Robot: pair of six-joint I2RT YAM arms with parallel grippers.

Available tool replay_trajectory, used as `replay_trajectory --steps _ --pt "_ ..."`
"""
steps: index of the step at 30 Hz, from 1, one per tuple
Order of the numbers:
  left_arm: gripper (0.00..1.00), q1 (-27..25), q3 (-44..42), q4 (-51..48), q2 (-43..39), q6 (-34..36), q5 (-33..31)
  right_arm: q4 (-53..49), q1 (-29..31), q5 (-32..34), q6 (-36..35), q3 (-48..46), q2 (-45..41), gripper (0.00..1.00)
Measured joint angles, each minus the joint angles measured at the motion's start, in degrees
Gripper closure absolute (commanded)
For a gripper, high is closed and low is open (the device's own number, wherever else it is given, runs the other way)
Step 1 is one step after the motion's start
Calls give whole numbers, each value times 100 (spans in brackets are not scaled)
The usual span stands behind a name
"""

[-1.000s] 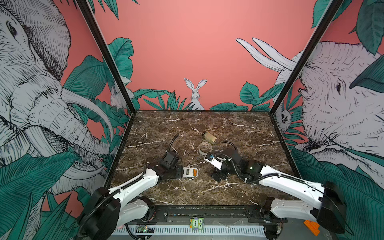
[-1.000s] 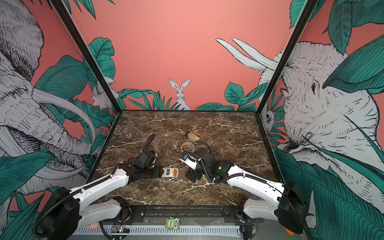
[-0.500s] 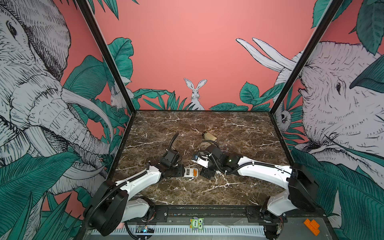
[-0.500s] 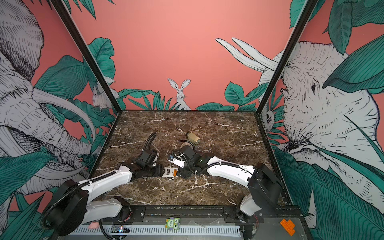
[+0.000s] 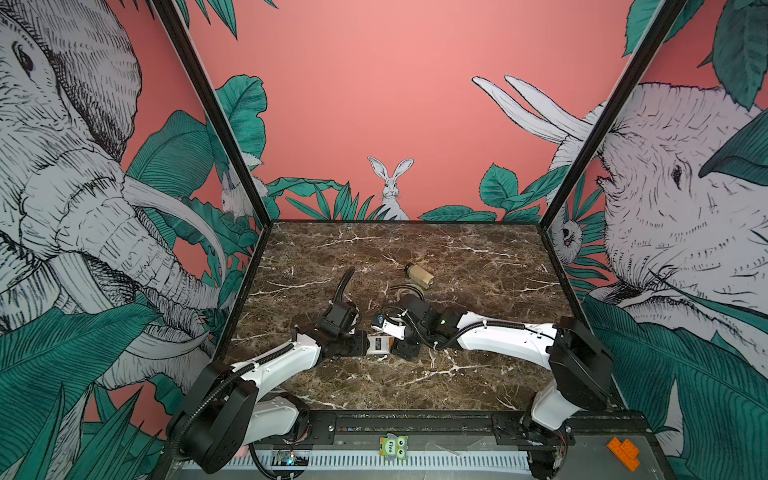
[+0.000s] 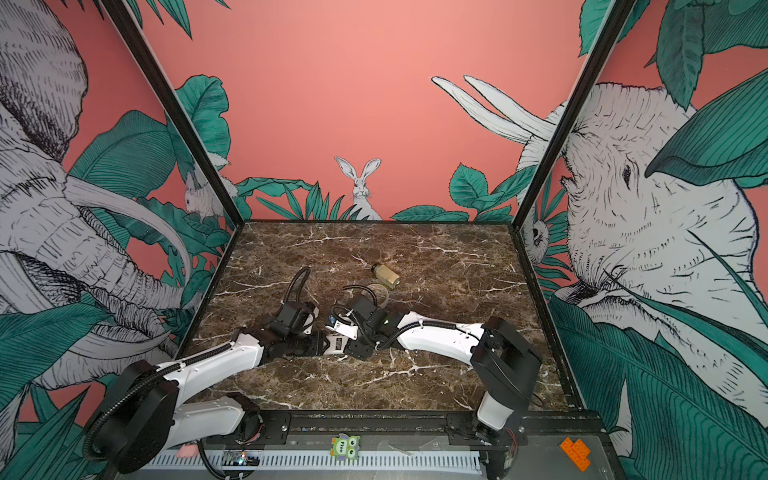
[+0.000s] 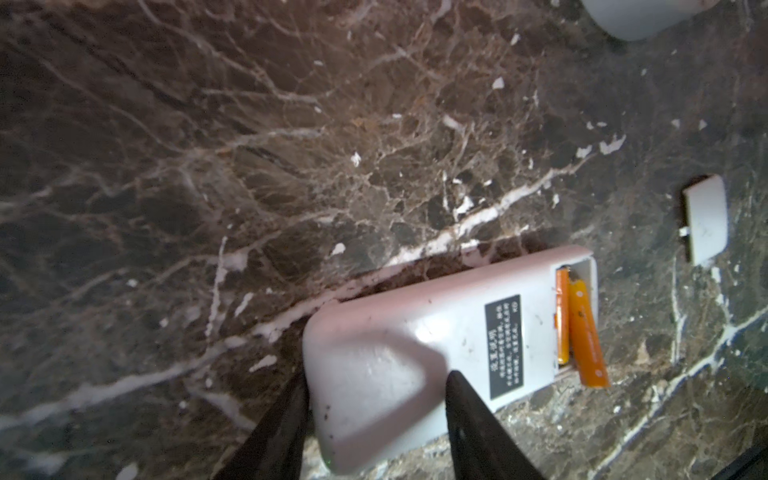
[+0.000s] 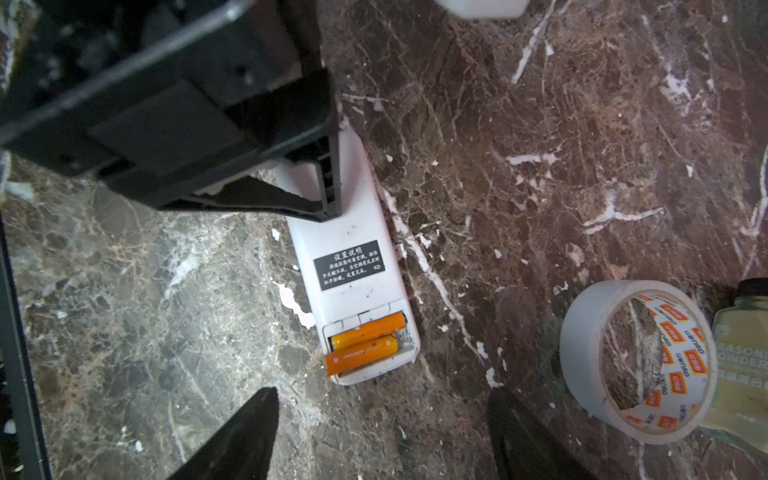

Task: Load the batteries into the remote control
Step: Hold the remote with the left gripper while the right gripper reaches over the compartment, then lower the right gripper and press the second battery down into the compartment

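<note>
Top view, right jaws nearing remote (image 5: 379, 344)

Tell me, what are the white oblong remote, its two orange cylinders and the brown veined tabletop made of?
White oblong remote: likely hard plastic, smooth, faintly glossy; moulded seams and a glare spot.
Two orange cylinder batteries: shiny printed wrap, presumably over metal, which doesn't show.
Brown veined tabletop: polished marble or a marble-look laminate; white veins, soft sheen, cannot tell which.
</note>
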Motion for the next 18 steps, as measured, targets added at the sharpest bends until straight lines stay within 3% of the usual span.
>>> replay_trajectory --steps 3,8,18 --pt "48 70 11 170 116 90 103 -39 28 -13 63 0 120 25" --pt "50 168 50 487 328 251 258 -37 33 -7 105 0 225 37" --pt "53 249 61 719 463 352 402 -271 50 4 654 485 538 43"
